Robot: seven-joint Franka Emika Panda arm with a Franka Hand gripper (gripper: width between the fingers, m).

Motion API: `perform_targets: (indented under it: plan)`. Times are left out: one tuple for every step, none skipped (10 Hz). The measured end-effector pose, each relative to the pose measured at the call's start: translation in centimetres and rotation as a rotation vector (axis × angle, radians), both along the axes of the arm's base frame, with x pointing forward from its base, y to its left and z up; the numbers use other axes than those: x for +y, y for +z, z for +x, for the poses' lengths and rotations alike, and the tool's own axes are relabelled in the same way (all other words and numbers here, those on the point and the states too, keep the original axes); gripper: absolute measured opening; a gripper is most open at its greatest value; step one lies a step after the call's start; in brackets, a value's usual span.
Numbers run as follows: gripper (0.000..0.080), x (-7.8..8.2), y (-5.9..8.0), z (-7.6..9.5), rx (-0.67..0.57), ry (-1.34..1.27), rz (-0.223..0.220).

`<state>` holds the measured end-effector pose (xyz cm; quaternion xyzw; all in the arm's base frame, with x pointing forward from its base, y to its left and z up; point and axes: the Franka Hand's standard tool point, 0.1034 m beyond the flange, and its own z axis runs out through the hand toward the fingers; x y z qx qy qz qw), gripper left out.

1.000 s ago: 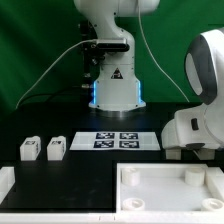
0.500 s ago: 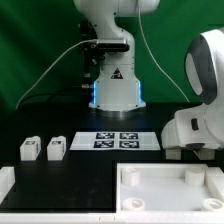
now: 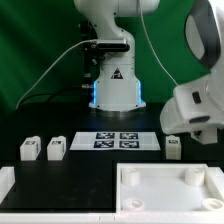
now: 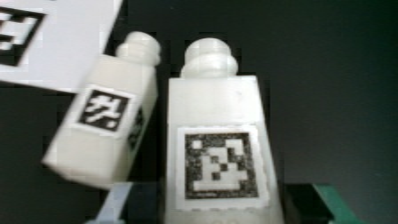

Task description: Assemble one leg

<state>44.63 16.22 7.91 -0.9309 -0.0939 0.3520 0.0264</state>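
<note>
Leg (image 4: 215, 140) between the closed jaws

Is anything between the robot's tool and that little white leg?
Nothing visible lies between the tool and the central leg in the wrist view. A second leg lies tilted close beside it, perhaps touching, and might crowd a finger.

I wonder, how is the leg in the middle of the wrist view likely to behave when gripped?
The leg looks like solid moulded plastic, so probably stiff and light. Its flat faces suggest it will not roll, though the smooth surface might slip. The other leg lies close, so pushing may nudge it.
</note>
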Motion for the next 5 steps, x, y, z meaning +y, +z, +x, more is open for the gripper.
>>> perform_targets:
  plan:
    - [0.0293,0.0,1.5,2.0,-0.154,0.001,0.019]
    - [0.0293,0.0,1.0,1.4,-0.272,-0.007,0.031]
    - [0.0293,-0.2,0.5,1.1,-0.368,-0.014,0.043]
    - [0.0293,-0.5,0.4,1.9,-0.479,-0.014,0.074]
    - [0.0293,-1.8,-0.1,2.9,-0.533,0.000,0.129]
